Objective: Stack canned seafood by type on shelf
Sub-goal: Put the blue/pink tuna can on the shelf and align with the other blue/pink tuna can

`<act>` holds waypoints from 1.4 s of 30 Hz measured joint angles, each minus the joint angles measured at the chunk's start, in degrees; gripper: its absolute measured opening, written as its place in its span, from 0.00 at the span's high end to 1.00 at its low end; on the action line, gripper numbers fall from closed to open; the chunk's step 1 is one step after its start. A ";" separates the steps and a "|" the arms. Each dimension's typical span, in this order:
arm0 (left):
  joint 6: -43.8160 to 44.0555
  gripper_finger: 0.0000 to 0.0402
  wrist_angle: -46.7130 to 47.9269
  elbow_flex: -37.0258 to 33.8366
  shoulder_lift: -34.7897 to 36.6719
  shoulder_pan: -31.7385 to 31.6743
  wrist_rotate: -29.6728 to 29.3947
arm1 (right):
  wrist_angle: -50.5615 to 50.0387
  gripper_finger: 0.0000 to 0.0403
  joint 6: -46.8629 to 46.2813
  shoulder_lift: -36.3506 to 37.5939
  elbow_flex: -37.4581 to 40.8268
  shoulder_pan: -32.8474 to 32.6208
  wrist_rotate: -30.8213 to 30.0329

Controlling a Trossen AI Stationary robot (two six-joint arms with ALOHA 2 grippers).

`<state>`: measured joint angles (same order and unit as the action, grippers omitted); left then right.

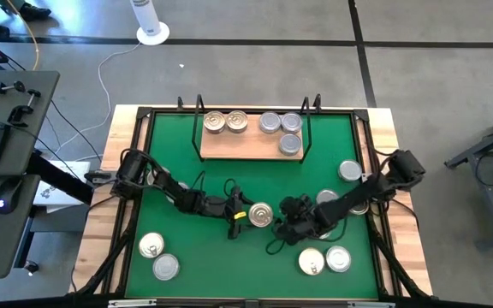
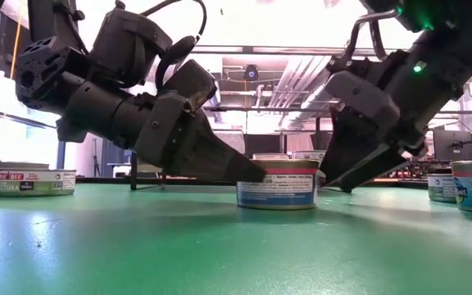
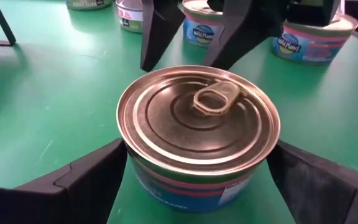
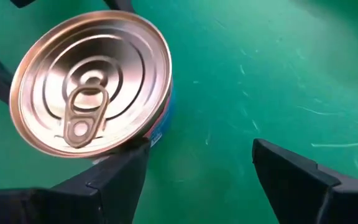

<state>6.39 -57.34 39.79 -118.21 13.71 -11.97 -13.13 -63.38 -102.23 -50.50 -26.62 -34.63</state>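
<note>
While both arms crowd the middle of the green mat point(image 1: 187, 248), you're at the pick step: one gold-lidded tuna can point(image 1: 260, 214) stands upright there, not yet lifted.

Left gripper point(image 1: 234, 215) has its jaws wide, one either side of the can. The left wrist view shows a finger point(image 3: 86, 183) just beside each side of the can wall, no firm contact visible, so it holds nothing. Right gripper point(image 1: 291, 224) sits just beside the same can, jaws partly open, nothing between them.

Shelf point(image 1: 251, 145) at the mat's far edge already carries two gold-lidded cans point(image 1: 226, 121) at its left end and three silver-lidded cans point(image 1: 282, 128) toward its right.

Next move, as I judge it: close the left jaws, back the right arm off, lift, and carry to the gold group.

View differences:
- Low view confirms the can's base is flat on the mat and both grippers are tilted down at it.
- Right wrist view shows one right finger point(image 4: 114, 177) touching or nearly touching the can's rim; can't tell which.
- The high view shows the loose cans point(image 1: 158, 257) near the mat's front-left corner, plus others front-right and by the right edge.
</note>
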 joint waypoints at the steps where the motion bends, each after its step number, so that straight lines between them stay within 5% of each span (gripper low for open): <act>1: -0.76 0.09 0.00 0.00 -0.10 -0.14 0.00 | 0.35 0.28 0.28 -0.16 0.00 0.28 0.28; 12: -5.29 0.06 -1.76 1.24 -4.55 -2.42 -0.06 | 1.05 0.28 0.49 -0.53 0.07 1.89 0.76; 25: -14.23 0.06 -6.56 1.56 -6.08 -5.34 10.09 | 1.50 0.28 0.47 -0.55 0.07 2.46 3.55; 42: -10.92 0.06 -8.69 0.32 -5.98 -4.15 6.34 | 0.49 0.28 0.22 -0.66 -0.13 3.60 3.52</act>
<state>-4.53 -66.03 40.11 -124.19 9.56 -5.63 -12.64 -63.17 -102.89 -50.63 -23.01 -31.12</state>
